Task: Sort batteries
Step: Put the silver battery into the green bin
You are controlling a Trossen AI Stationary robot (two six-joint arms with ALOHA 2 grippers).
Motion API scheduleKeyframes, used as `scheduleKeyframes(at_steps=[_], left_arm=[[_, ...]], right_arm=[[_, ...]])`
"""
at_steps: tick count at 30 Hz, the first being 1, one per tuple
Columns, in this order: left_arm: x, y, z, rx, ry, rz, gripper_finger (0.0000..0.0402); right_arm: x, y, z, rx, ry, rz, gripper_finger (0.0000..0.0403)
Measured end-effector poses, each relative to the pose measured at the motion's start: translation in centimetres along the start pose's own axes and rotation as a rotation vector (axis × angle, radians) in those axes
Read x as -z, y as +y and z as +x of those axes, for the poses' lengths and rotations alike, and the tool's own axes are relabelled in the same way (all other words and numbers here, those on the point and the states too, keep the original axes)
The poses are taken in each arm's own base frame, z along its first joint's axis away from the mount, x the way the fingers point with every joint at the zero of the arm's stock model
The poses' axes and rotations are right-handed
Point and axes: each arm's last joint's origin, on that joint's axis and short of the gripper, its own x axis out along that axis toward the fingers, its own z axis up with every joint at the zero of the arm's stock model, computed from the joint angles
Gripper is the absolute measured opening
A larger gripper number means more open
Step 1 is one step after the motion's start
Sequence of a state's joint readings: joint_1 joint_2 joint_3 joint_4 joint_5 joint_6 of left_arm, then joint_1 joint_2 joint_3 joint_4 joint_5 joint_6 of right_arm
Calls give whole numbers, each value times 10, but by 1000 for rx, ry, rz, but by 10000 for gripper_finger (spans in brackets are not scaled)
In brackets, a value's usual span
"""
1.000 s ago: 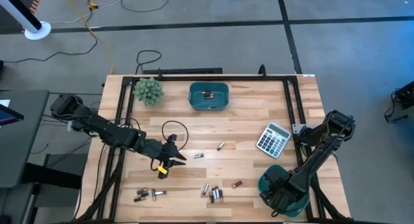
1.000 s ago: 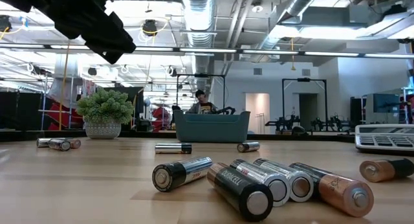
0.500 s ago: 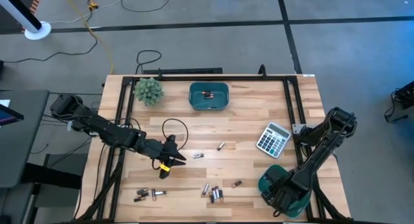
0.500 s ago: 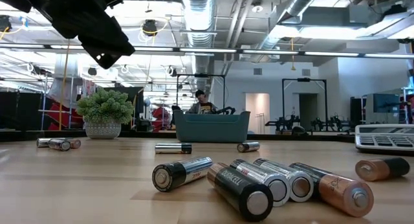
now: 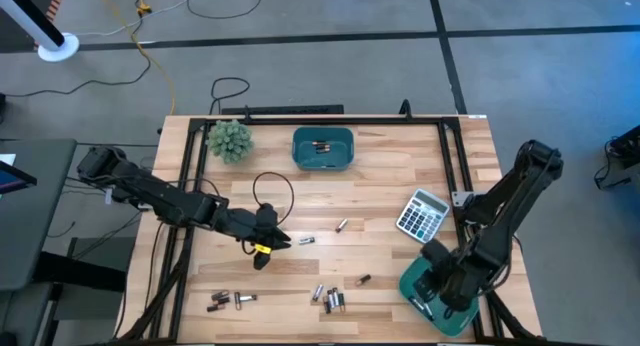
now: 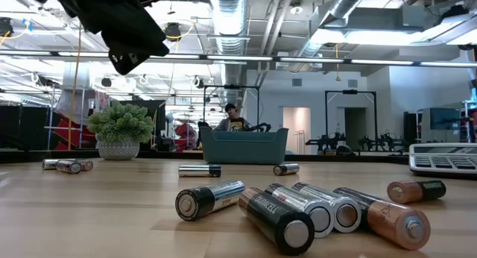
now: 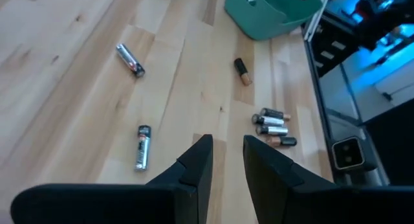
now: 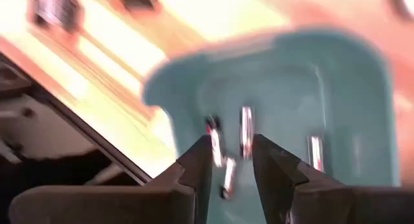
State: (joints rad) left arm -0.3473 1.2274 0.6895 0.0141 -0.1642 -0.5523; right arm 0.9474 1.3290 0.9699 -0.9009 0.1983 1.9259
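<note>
Two teal bins in the high view: far bin (image 5: 323,148) top centre, near bin (image 5: 436,286) lower right, right gripper (image 5: 443,291) over it, likely for a drop. Left gripper (image 5: 262,242) hangs centre-left by loose batteries (image 5: 330,298).

Low view adds labels on the battery cluster (image 6: 298,213) at bottom centre.

Left wrist view: fingers (image 7: 194,169) narrowly apart, holding nothing; one battery (image 7: 142,147) lies just ahead.

Right wrist view: fingers (image 8: 197,162) narrowly apart, empty; sorted cells (image 8: 246,130) lie inside the bin.

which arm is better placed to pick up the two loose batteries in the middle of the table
Left. Its pincer hangs just beside those batteries, while the right pincer is over the near bin.
</note>
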Motion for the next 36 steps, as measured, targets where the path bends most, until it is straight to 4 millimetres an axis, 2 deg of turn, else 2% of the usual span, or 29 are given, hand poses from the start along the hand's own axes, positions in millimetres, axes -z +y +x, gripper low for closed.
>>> scheduleKeyframes(at_steps=[9, 14, 22, 31, 36], left_arm=[[-8, -3, -6, -69, 104, 36, 83], [-7, -1, -7, -93, 117, 40, 83], [-7, -1, -7, -94, 115, 17, 83], [-6, -2, -7, -119, 93, -122, 83], [-4, -2, -8, -151, 94, -120, 83]], right_arm=[[-30, -7, -31, -150, -376, -132, 118], [-55, -4, -34, -110, -483, -235, 118], [-104, 13, -22, -17, -540, -412, 118], [-176, 41, 2, -182, -411, -681, 118], [-204, 55, 17, -141, -389, -710, 118]])
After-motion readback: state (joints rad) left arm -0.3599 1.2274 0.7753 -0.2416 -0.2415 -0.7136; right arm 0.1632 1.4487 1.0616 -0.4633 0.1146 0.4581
